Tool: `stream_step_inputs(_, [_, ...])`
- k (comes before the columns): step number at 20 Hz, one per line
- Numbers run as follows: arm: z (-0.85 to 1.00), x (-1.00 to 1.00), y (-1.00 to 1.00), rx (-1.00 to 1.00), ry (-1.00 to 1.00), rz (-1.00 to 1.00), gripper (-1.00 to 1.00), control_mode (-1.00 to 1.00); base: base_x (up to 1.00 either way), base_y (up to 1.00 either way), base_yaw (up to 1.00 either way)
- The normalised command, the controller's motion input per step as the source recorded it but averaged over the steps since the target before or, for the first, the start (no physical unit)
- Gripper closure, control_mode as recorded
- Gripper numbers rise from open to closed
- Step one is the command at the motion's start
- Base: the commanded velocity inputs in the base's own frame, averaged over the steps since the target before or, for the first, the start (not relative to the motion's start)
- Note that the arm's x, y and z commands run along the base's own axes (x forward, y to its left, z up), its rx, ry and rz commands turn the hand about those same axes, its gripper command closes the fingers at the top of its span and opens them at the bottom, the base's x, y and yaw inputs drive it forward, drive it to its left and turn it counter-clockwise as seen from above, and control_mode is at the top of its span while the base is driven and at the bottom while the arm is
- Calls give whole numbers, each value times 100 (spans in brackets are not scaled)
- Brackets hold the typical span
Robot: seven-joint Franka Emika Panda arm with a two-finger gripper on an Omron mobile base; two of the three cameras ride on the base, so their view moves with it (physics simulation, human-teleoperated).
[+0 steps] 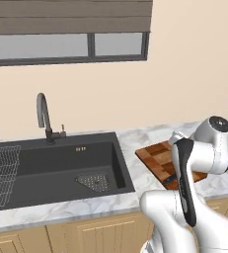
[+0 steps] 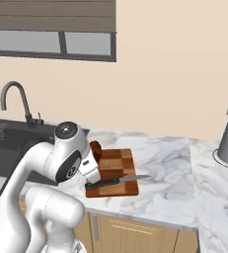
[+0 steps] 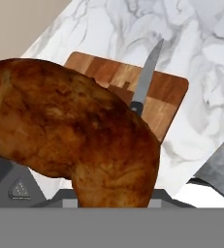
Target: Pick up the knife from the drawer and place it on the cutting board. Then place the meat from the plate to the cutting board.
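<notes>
Right base view: knife [image 2: 116,181] lies on cutting board [image 2: 116,165] at centre; meat [image 2: 95,150] at board's left edge; sink [image 2: 4,148] far left.

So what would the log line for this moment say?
fingers: shut on meat | knife: on cutting board | meat: carried above board, not yet placed

A dark rectangular sink [image 1: 56,165] is set into the white marbled bench [image 2: 170,168], a curved dark metal faucet [image 1: 44,116] mounted behind it.

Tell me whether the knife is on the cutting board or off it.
On it. The knife lies flat along the near edge of the cutting board, its blade tip poking past the board's right side.
</notes>
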Motion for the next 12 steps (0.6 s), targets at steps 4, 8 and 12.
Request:
stream_step_inputs(4, [0,0,0,0,0,0,100,100,50,-20,-16])
stream_step_inputs(8, [0,0,0,0,0,0,100,100,35,-17,-15])
stream_step_inputs(12, [-8,29,-3,0,0,0,100,-100,6,-2,-2])
